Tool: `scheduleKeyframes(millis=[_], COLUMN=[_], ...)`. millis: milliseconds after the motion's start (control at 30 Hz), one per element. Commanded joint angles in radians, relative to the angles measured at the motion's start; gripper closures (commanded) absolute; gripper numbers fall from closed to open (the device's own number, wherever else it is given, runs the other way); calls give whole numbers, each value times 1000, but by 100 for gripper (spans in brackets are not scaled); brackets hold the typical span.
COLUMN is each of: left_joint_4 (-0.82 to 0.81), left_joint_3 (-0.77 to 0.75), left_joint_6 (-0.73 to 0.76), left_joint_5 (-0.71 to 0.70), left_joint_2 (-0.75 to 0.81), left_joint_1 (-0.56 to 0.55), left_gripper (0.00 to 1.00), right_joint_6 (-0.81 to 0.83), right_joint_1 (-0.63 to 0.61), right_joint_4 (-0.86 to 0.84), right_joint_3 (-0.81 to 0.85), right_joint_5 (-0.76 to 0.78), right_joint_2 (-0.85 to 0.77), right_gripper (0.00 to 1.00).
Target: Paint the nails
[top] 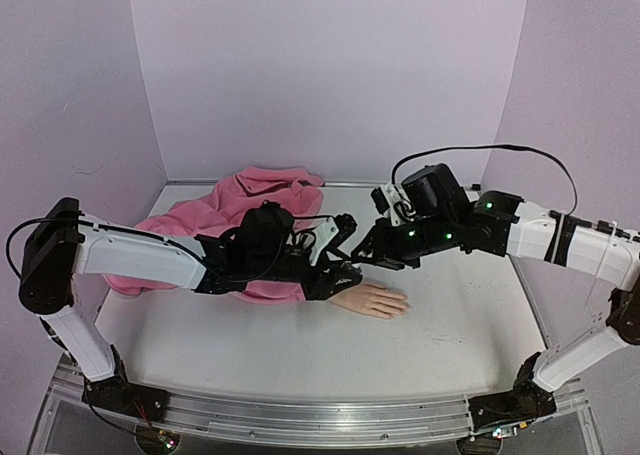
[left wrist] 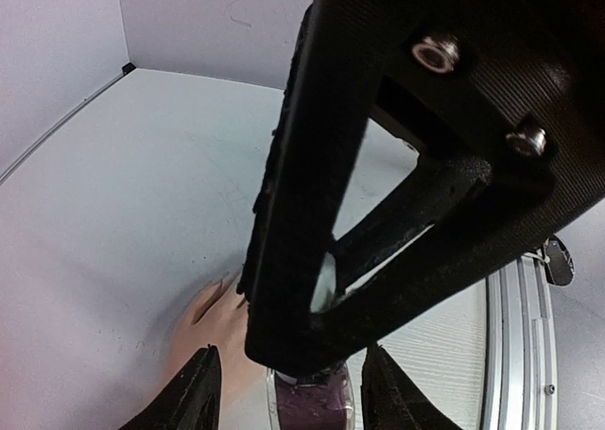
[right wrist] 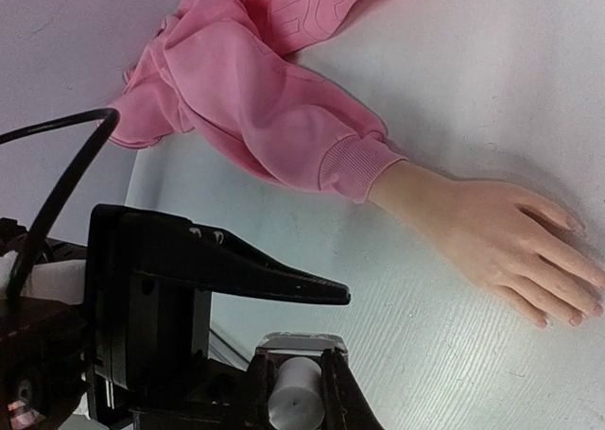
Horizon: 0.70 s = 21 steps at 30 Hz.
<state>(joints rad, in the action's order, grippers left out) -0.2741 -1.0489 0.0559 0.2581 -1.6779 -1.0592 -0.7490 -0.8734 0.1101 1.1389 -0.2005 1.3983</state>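
Observation:
The mannequin hand [right wrist: 492, 236] lies palm down on the table, its wrist in a pink sleeve [right wrist: 284, 118]. Its nails [right wrist: 574, 226] look skin-toned. In the top view the hand [top: 378, 301] lies just below where both grippers meet. My right gripper [right wrist: 295, 364] is shut on the white cap [right wrist: 295, 397] of a small polish bottle. In the left wrist view the bottle [left wrist: 307, 406], with dark purple polish in it, stands between the fingers of my left gripper [left wrist: 289, 373]. A gap shows between the bottle and the left finger. The right gripper's black body [left wrist: 378, 165] hides the cap there.
The pink garment [top: 240, 205] is bunched at the back left of the table [top: 300, 355], under my left arm. Lilac walls close in the back and sides. A metal rail [top: 300, 415] runs along the near edge.

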Motion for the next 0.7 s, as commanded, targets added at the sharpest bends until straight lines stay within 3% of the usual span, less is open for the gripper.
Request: scheduleKeyframes(millis=[0, 367, 433, 533, 667], left_joint_4=[-57, -56, -56, -56, -54], left_joint_3=[-17, -12, -4, 8, 20], left_joint_6=[0, 5, 10, 16, 14], left_joint_5=[1, -14, -19, -28, -53], left_joint_2=[13, 11, 18, 35, 51], left_joint_1=[1, 1, 1, 1, 0], left_gripper=[50, 89, 92, 94, 100], right_joint_6=[-6, -1, 3, 9, 9], right_joint_1=[-14, -24, -24, -24, -24], right_joint_4=[-20, -24, -24, -24, -24], right_joint_3=[41, 21, 14, 12, 16], right_joint_5=[23, 52, 67, 97, 147], right_joint_2=[1, -14, -15, -19, -31], right_gripper=[100, 100, 90, 66, 48])
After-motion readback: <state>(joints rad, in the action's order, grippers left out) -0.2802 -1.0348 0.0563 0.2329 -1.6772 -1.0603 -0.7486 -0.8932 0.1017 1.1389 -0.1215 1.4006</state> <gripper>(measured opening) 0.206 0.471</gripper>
